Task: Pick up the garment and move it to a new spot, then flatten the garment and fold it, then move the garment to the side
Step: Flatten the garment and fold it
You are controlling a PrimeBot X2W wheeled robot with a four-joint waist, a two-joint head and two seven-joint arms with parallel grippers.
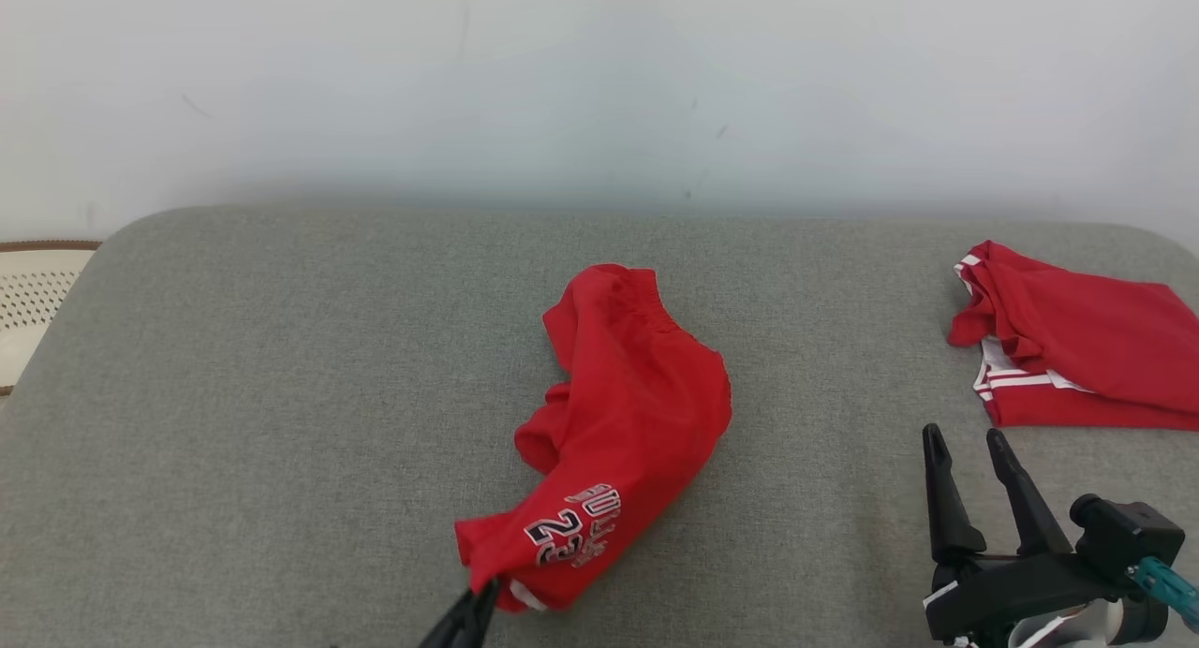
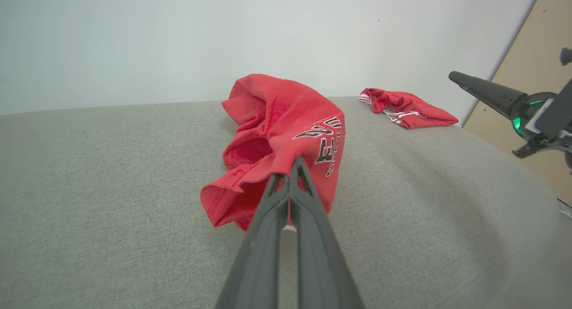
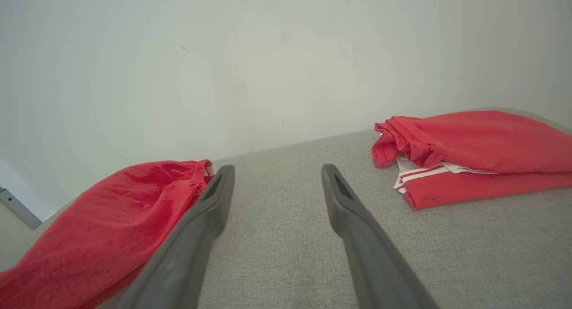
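A grey padded surface (image 1: 281, 395) with rounded far corners spans the work area, backed by a plain white wall (image 1: 599, 86). The red shorts (image 1: 628, 395) lie crumpled near the centre of this surface; the gathered elastic waistband points toward the wall, and the leg end, printed with the number 23 and black-and-white lettering, points toward the robot. A folded red garment (image 1: 1077, 348) with white stripes along its edges rests at the far right of the surface, well apart from the shorts. The right gripper (image 1: 965, 434) is positioned at the lower right, between the shorts and the folded garment and touching neither; its two dark fingers are spread apart and hold nothing. The left gripper (image 1: 487, 590) is at the near hem of the shorts, just beside the printed number; its fingers are pressed together with the hem fabric pinched between the tips. A cream perforated object (image 1: 28, 301) with a brown rim is visible beyond the left edge of the surface.
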